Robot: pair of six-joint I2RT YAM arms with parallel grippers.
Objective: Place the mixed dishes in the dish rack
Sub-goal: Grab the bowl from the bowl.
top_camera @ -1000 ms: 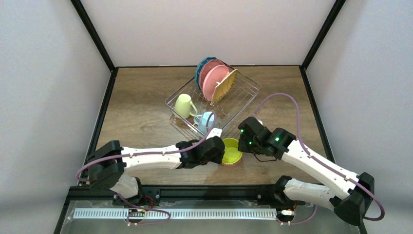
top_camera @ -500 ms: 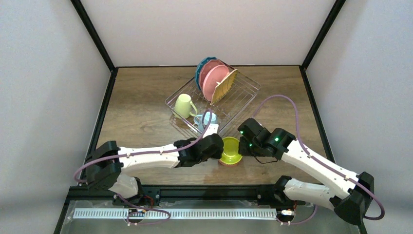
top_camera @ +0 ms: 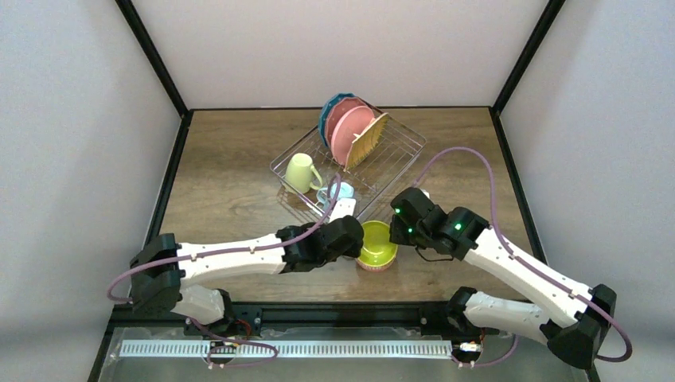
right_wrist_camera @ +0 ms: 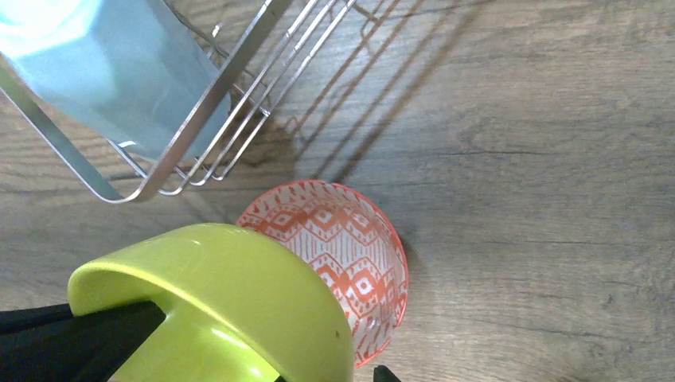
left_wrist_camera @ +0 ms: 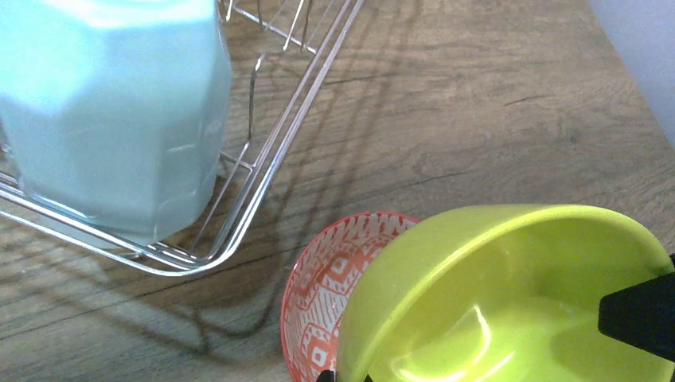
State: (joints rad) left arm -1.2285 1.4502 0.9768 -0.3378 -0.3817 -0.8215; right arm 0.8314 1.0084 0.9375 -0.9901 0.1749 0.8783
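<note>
Hanging over red-patterned bowl (right_wrist_camera: 350, 255), lime bowl (left_wrist_camera: 493, 270) seems clamped by left gripper; right gripper: open around its wall.

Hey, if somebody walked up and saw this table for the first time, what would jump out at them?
The bright lime bowl comes first, tilted between the left gripper and right gripper at the table's near middle, just over a red-patterned bowl. Behind it, the wire dish rack draws the eye, with pink plates standing on edge at its far end and a light blue mug in its near corner.
</note>
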